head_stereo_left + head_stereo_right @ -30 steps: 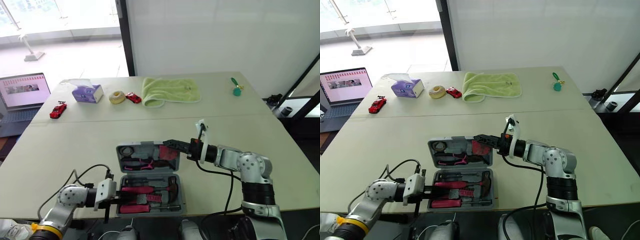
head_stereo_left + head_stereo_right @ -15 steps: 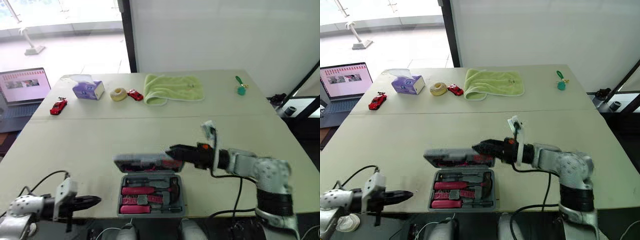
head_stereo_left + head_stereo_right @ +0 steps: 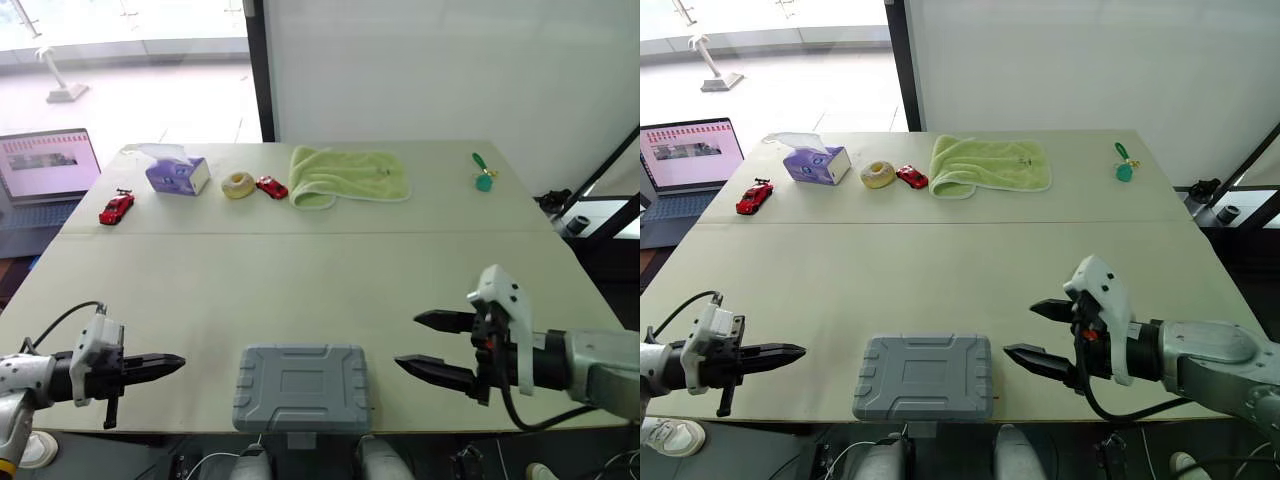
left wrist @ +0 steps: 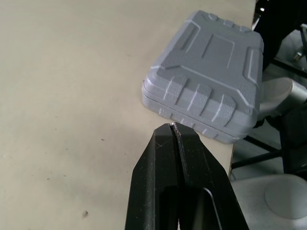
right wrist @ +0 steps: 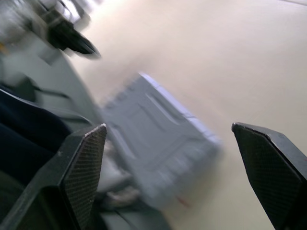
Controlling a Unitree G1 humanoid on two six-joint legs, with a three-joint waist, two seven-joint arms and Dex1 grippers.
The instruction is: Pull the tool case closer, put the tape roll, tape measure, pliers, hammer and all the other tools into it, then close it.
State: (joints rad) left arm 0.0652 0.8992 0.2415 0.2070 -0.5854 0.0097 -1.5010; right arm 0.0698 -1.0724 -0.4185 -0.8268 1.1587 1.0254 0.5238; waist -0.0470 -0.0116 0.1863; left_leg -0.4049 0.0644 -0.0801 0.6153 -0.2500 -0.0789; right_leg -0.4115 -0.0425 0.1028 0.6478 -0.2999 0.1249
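**Case shut at near edge, between both grippers; right arm nearer**

Table [image 3: 300,270]: pale top. The work is at its near edge, directly before the robot.

Tool case [image 3: 301,387]: grey, lid down and flat on its base, so the contents are hidden. Its long axis runs side to side along the near table edge. Whether the latches are engaged cannot be told.

Right gripper [image 3: 406,340]: fingers spread wide and holding nothing. It hangs just beside the case's right short end, with the tips pointing towards it.

Left gripper [image 3: 178,360]: fingers pressed together on nothing, as the left wrist view confirms. It is aimed at the case's left short end but stands clearly farther off than the right gripper.

Assessment: packing and closing appear complete. If the lid needs pressing or latching, the right arm is judged better placed. It would reach across the short end and over the lid.

Far side: green towel [image 3: 348,176] and tissue box [image 3: 176,176], well apart from the work.
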